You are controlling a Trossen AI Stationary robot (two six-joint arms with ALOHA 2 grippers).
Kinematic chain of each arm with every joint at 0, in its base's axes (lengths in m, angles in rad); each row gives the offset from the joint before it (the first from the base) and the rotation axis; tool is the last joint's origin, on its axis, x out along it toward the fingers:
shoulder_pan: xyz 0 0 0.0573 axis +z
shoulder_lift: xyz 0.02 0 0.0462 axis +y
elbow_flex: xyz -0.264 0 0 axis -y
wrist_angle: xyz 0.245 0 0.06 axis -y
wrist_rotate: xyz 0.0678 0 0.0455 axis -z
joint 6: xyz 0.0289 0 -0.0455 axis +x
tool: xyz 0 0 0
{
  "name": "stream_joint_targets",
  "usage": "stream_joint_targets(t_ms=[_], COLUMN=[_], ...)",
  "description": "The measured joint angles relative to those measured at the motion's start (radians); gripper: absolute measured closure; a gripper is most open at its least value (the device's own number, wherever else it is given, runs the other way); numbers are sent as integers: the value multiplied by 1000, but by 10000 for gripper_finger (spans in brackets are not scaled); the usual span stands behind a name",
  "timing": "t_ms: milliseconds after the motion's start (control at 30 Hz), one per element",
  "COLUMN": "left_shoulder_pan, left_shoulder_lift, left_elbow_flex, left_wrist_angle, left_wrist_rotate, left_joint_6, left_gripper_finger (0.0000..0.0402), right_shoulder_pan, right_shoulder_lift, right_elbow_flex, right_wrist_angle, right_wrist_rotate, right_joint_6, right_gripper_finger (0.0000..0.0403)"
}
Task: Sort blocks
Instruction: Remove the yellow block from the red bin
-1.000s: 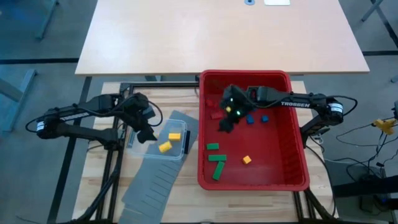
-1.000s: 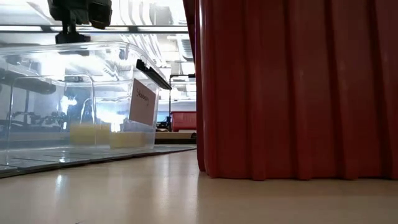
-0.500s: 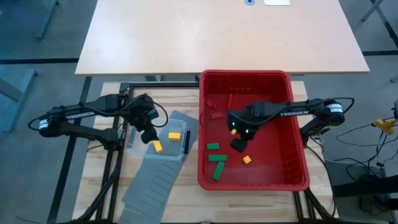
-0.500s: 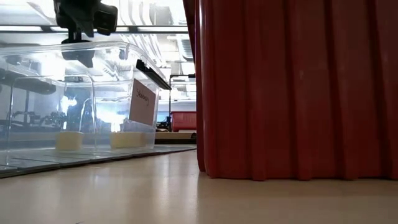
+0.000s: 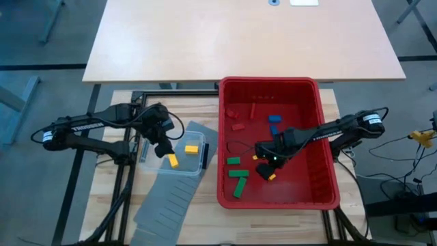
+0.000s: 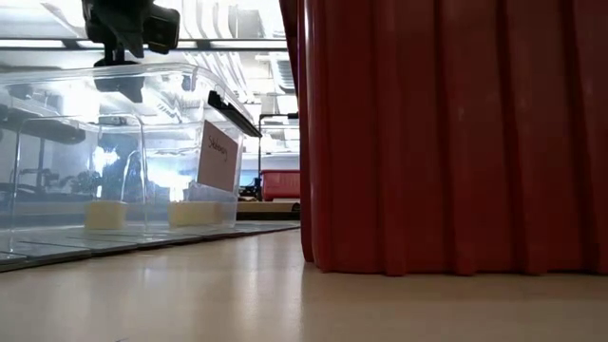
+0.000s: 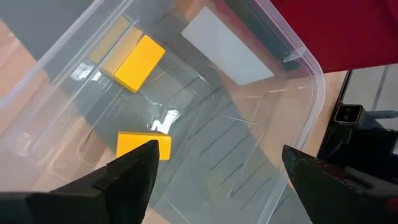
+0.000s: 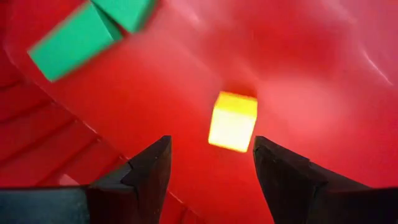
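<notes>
While hanging spread and empty over the clear tub (image 5: 179, 158), left gripper (image 5: 162, 148) leaving two yellow blocks (image 7: 140, 59) resting inside. Right gripper (image 5: 268, 168), arriving from the far end of the red bin (image 5: 328, 179), lowering spread fingers (image 8: 146, 174) around a yellow cube (image 8: 233, 121). Suggesting another yellow transfer beginning; green, blue and red blocks awaiting sorting.
</notes>
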Motion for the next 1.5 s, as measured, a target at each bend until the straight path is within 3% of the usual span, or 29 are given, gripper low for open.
stream_joint_targets(t_ms=[633, 1500], left_shoulder_pan=[0, 0], left_shoulder_lift=[2, 3], left_elbow_flex=[0, 0], left_wrist_angle=[1, 2], left_wrist_rotate=[0, 0], left_joint_6=[-27, -39], left_gripper_finger=[88, 88], right_shoulder_pan=[19, 18], right_shoulder_lift=[10, 10], right_elbow_flex=[-133, -178], right_wrist_angle=[169, 152], right_wrist_rotate=[7, 86], right_joint_6=[100, 79], right_gripper_finger=[174, 227])
